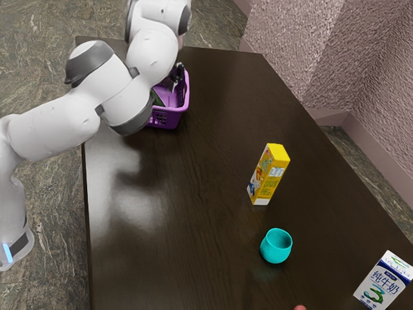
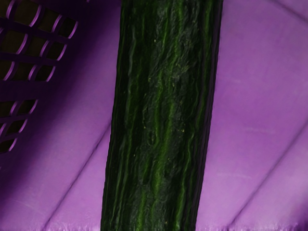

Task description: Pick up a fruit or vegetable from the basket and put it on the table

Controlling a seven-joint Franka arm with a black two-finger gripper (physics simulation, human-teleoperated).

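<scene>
Arm (image 1: 61, 126): in from the exterior view's left edge, bent across the upper left
Gripper (image 1: 176, 75): at the basket (image 1: 167, 119), upper left of the exterior view; apart or together, I cannot tell
Cucumber (image 2: 161, 115): lying in the purple basket (dark green, ridged), running top to bottom through the wrist view's middle
Teal cup (image 1: 276, 247): lower right of the exterior view, on the table (image 1: 193, 213)

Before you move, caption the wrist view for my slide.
Close-up of a ridged, dark-green cucumber inside the purple basket, with part of its openwork wall alongside.
</scene>
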